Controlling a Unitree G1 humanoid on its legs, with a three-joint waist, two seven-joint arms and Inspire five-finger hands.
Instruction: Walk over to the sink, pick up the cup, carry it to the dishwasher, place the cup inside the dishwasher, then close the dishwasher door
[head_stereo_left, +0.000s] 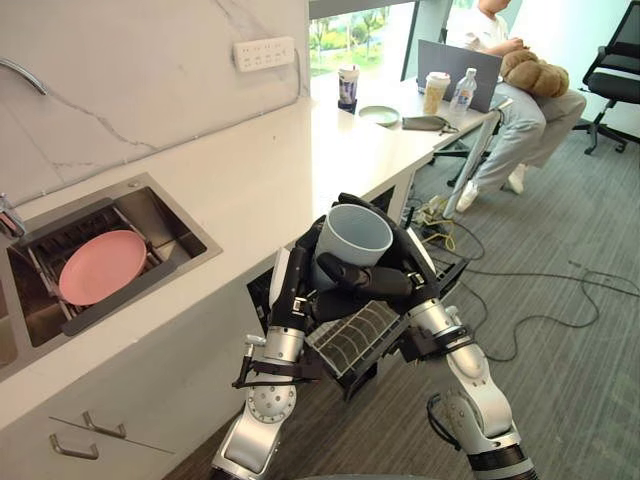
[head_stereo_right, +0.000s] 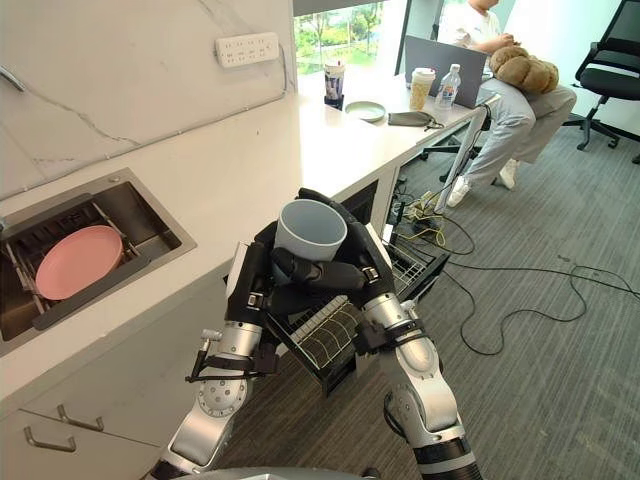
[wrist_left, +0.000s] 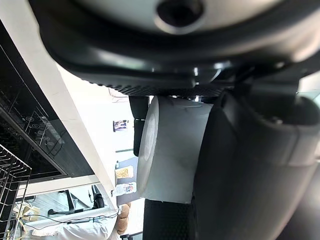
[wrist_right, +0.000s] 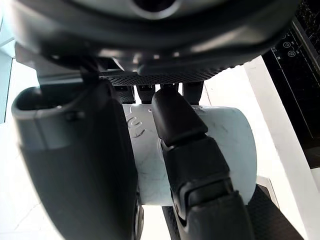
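Note:
A pale grey-blue cup (head_stereo_left: 352, 240) is held upright between both hands, above the pulled-out dishwasher rack (head_stereo_left: 352, 338). My left hand (head_stereo_left: 293, 283) wraps it from the left and my right hand (head_stereo_left: 385, 282) curls across its front and right side. In the left wrist view the cup (wrist_left: 170, 147) sits against the fingers; in the right wrist view the cup (wrist_right: 227, 145) lies under the thumb (wrist_right: 177, 120). The dishwasher (head_stereo_right: 330, 340) stands open under the counter edge.
The sink (head_stereo_left: 150, 225) in the white counter holds a pink plate (head_stereo_left: 102, 266). Cups, a bottle and a bowl (head_stereo_left: 379, 115) stand on the far counter. A person (head_stereo_left: 520, 90) sits by a laptop; cables (head_stereo_left: 540, 290) trail on the carpet. A black chair (head_stereo_left: 612, 70) is at the far right.

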